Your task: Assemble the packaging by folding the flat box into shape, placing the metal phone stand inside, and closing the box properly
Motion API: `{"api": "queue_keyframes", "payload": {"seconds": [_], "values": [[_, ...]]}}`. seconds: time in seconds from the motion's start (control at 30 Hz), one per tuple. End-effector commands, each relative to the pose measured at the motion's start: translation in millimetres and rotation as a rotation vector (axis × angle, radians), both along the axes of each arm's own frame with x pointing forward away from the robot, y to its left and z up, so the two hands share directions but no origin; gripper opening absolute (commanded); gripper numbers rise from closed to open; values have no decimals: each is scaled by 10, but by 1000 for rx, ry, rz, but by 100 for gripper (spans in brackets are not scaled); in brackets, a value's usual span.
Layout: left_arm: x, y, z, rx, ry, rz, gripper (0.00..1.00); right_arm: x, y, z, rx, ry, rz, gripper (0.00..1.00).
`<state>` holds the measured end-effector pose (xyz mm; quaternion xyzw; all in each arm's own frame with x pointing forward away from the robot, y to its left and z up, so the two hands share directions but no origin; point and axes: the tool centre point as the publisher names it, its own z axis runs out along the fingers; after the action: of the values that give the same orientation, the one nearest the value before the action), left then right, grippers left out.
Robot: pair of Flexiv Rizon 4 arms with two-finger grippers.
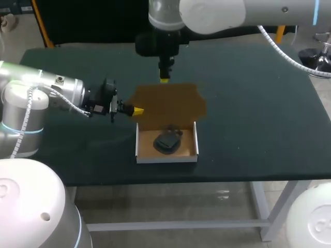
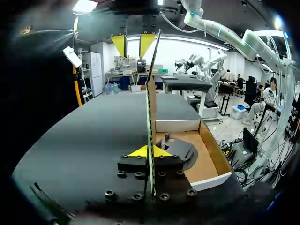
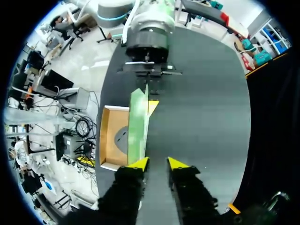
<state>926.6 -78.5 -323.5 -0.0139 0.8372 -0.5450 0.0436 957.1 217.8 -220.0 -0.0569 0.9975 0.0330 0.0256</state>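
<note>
In the head view, a shallow cardboard box sits open on the dark table, nearer its front edge. The dark metal phone stand lies inside on the brown floor. The brown lid rises from the box's back wall. The left gripper comes in from the side, its yellow tips at the lid's left edge. The right gripper points down at the lid's far edge.

In the left wrist view, the lid shows edge-on and upright. The left gripper is clamped on it, one yellow tip pressed to each face. The box lies on one side of the lid, with the phone stand on its floor. At the lid's upper edge hangs the right gripper. Both its tips are on the side away from the box, the nearer one just beside the lid.

In the right wrist view, the right gripper has its fingers spread, with only bare table between them. The lid runs ahead from the outside of one tip to the left gripper, which pinches its far end. The box lies beside the lid, and part of the phone stand shows in it.
</note>
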Motion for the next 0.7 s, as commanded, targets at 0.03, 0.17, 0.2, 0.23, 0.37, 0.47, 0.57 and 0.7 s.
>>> {"api": "queue_keyframes", "payload": {"seconds": [0.03, 0.17, 0.2, 0.23, 0.37, 0.47, 0.57, 0.7], "values": [[-3, 3, -9, -1, -1, 0, 0, -70, -32, -2, 4, -10, 0, 27], [-3, 3, -9, -1, -1, 0, 0, -113, -54, -8, 1, -10, -1, 27], [-3, 3, -9, -1, -1, 0, 0, -122, -61, -9, 0, -10, -2, 27], [-3, 3, -9, -1, -1, 0, 0, -130, -69, -10, -1, -11, -4, 27], [-3, 3, -9, -1, -1, 0, 0, -161, -94, -18, -4, -9, -9, 27], [-3, 3, -9, -1, -1, 0, 0, -191, -98, -27, -6, -8, -9, 27], [-3, 3, -9, -1, -1, 0, 0, -219, -92, -32, -6, -7, -6, 27], [-3, 3, -9, -1, -1, 0, 0, -244, -85, -41, -7, -5, -2, 28]]}}
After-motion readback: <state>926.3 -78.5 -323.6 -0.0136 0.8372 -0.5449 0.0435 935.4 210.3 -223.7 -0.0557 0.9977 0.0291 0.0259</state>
